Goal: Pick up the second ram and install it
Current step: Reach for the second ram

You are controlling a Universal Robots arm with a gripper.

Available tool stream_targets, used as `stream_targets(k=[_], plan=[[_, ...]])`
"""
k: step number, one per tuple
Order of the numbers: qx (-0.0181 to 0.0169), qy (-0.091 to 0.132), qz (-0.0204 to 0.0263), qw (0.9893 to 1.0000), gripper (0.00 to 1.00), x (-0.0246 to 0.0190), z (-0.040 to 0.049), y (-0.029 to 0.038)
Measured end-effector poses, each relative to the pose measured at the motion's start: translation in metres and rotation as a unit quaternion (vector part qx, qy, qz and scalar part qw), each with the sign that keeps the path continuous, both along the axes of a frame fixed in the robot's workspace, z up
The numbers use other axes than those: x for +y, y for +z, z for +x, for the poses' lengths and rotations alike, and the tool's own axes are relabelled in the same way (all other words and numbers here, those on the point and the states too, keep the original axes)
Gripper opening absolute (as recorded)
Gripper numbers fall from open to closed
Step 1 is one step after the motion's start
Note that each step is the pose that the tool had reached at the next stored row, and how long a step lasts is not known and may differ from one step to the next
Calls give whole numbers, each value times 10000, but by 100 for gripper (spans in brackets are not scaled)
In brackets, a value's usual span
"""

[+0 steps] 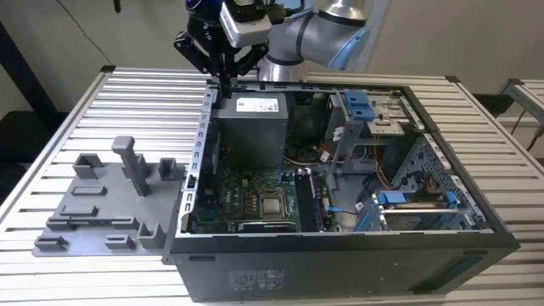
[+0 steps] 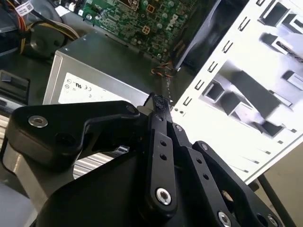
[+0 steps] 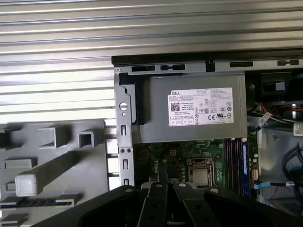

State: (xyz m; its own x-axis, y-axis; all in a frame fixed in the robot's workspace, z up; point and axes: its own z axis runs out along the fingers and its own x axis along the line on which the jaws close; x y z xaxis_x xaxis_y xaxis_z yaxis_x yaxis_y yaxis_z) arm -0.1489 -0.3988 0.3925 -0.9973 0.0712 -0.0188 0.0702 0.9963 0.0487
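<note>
The second ram (image 3: 45, 202) seems to be the thin dark strip standing on edge in a groove of the grey plastic tray (image 1: 102, 245). The tray lies on the slatted metal table (image 1: 144, 95), just beside the open computer case (image 1: 340, 274), on the exterior view's left. The gripper (image 1: 223, 81) hangs well apart from the strip, above the case's far corner on that same side, by the edge of the grey power supply (image 1: 255, 127), its black jaws pressed together with nothing between them.
</note>
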Motion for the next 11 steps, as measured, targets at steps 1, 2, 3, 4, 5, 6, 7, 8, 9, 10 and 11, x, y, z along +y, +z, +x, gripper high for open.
stream_targets(k=[1, 2, 3, 4, 5, 6, 7, 8, 9, 10, 11], plan=[[0, 0, 0, 10000, 11, 0, -11, 0], [0, 0, 0, 10000, 11, 0, -22, 0], [0, 0, 0, 10000, 11, 0, -33, -1], [0, 0, 0, 10000, 11, 0, -43, -1], [0, 0, 0, 10000, 11, 0, -51, -1], [0, 0, 1, 10000, 11, 0, -56, -1], [0, 0, 0, 10000, 11, 0, -62, -1], [0, 0, 0, 10000, 11, 0, -70, 0], [0, 0, 0, 10000, 11, 0, -78, 0], [0, 0, 0, 10000, 11, 0, -86, 0], [0, 0, 0, 10000, 11, 0, -91, -1]])
